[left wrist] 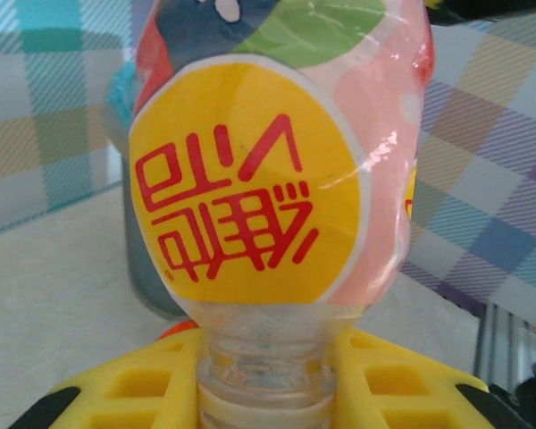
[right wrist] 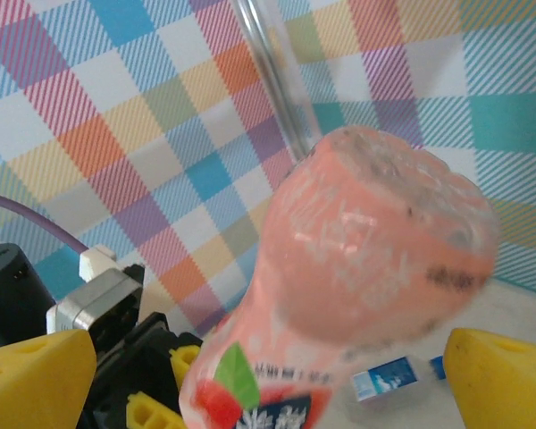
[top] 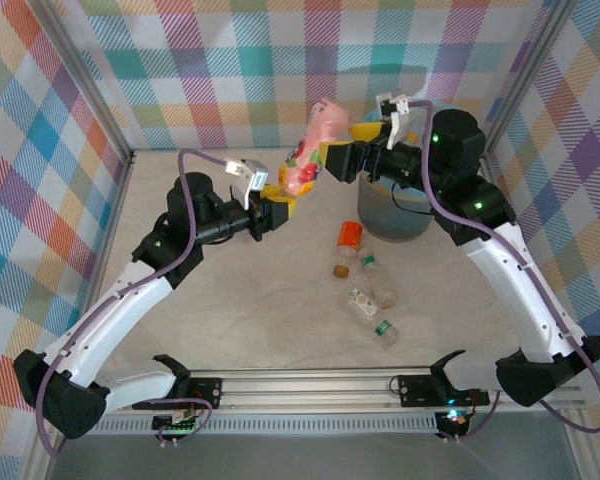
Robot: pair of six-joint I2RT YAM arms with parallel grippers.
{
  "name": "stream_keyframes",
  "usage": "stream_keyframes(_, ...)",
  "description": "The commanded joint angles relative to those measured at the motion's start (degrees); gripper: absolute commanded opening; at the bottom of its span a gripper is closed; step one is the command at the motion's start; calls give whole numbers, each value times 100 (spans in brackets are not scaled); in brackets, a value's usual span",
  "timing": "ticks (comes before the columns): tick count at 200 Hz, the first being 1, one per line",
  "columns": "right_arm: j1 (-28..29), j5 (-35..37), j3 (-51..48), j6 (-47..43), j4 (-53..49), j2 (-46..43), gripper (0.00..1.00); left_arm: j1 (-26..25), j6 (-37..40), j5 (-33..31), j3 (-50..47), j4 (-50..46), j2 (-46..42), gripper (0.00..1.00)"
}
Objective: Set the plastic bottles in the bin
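The left hand point(top: 278, 202) is pressed together on the neck of a pink-labelled plastic bottle point(top: 305, 150), holding it tilted in the air, base uppermost, above the bench point(top: 250, 310) and just left of the bin point(top: 400, 224). The right hand point(top: 332, 160) is spread wide, its yellow fingers point(right wrist: 498, 380) standing either side of the bottle's base without gripping it.

The bottle hangs from a narrow, smooth neck alone, so it could pivot or slip out during a swing. It is not over the bin's mouth, so letting go here would likely drop it onto the bench. The right arm partly covers the bin and could knock the bottle. An orange bottle point(top: 350, 235) and several clear bottles point(top: 366, 266) lie near the bin.
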Motion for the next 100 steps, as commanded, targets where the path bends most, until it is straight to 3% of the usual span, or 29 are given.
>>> stream_keyframes(1, -60, -280, 186, 352, 157, 97, 100, -99, 230, 390, -168, 443, -249, 0)
stream_keyframes(38, -72, -619, 168, 559, 321, 220, 100, -222, 386, 565, -241, 517, -265, 0)
stream_keyframes(62, -69, -769, 160, 627, 367, 260, 95, -290, 484, 584, -233, 522, -205, 0)
stream_keyframes(100, -78, -811, 103, 465, 297, 200, 70, -330, 531, 479, -224, 539, -102, 0)
